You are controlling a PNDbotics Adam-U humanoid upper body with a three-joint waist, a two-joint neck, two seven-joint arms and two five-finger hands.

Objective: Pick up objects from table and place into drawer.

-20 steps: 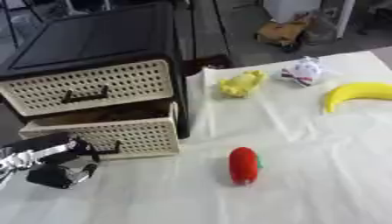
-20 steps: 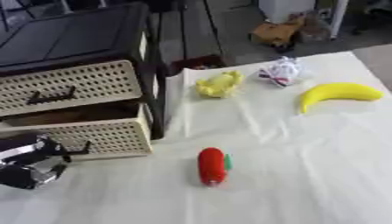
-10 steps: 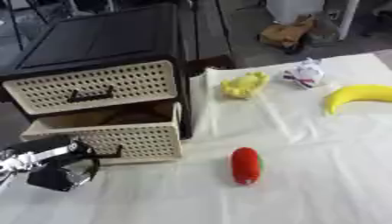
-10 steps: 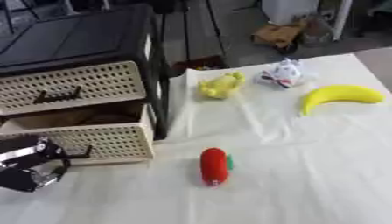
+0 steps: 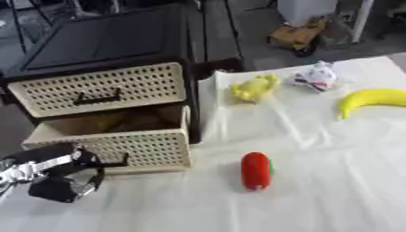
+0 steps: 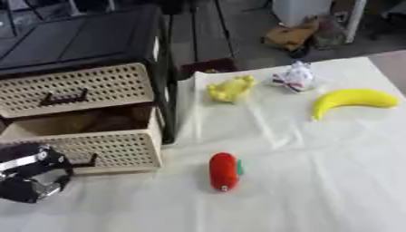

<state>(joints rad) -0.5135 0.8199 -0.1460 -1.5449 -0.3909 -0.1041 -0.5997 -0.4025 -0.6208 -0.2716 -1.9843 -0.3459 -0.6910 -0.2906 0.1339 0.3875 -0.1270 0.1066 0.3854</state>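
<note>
1. Drawer unit [image 5: 103, 50]: black frame with two cream perforated drawers, upper left of the frame. The upper drawer [image 5: 99, 88] is closed; the lower drawer [image 5: 119, 142] is pulled out, its inside shadowed, contents not clear.
2. Left hand [image 5: 60, 179]: black and silver, lower left of the frame, directly in front of the lower drawer's face near its dark handle. Fingers appear curled; whether they grip the handle cannot be told.
3. Right hand: shows in neither view.
4. Red object [image 5: 256, 170]: elongated, with a small green part on its side, lying on the white cloth [image 5: 333, 190] at lower centre, just right of the open drawer.
5. Yellow soft object [image 5: 253, 87]: upper centre, on the cloth beside the unit's right side.
6. White object with red and dark markings [image 5: 317, 76]: upper right, just right of the yellow soft object.
7. Banana [image 5: 373, 99]: right edge of the frame, below the white object, well apart from the drawer.
</note>
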